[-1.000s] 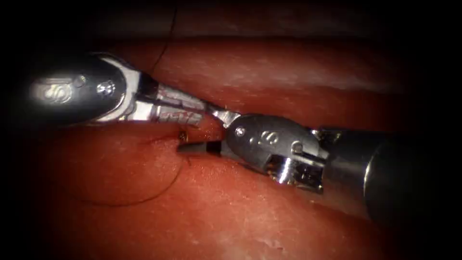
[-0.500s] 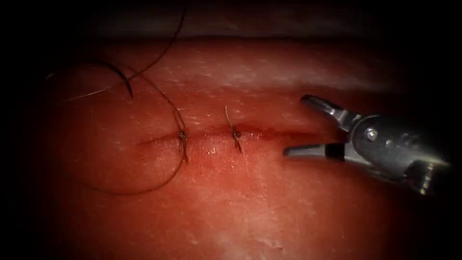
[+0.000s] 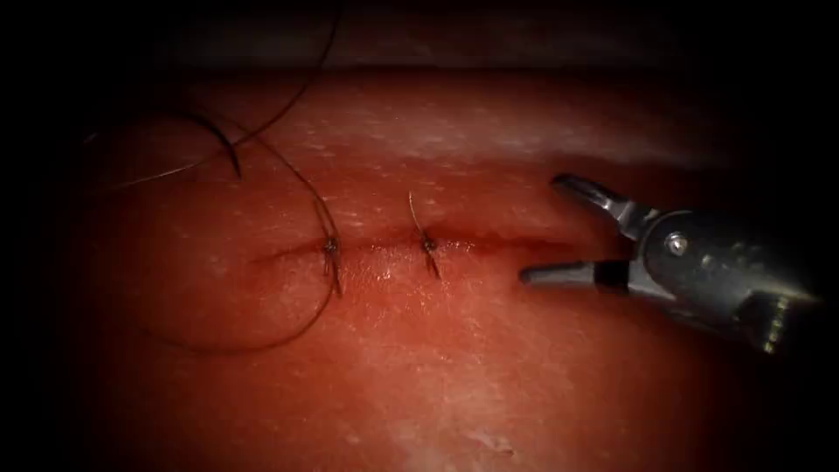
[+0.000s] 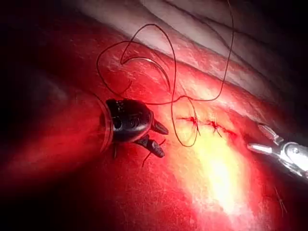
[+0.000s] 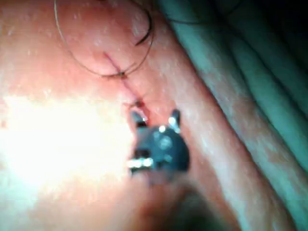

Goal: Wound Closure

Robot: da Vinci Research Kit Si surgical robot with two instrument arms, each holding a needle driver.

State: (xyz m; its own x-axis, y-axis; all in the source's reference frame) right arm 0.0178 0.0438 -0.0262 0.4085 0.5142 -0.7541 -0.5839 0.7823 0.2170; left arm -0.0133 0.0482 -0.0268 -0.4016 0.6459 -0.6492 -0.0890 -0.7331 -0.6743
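Cut: a horizontal slit across the tissue, carrying two knotted stitches; the stretch right of the second stitch lies unstitched, and its lips there look closed only loosely.

First stitch: at the cut's left end, with long thread running from it in a wide loop below the cut and another strand rising above it.

Second stitch: just right of the first, on the cut, with short trimmed ends standing up and down from the knot.

Needle: lying free on the tissue, above and left of the cut's left end, held by neither tool and not in the tissue; thread trails from it.

Right end effector: at the cut's right end, jaws spread wide, one above the cut line and one roughly level with it, holding nothing.

Left end effector: left of the cut in its own wrist view, jaws slightly parted, holding nothing, a thread loop just beside it.

Progress: two stitches placed and tied; judging by the bare right stretch, at least one more appears to remain.
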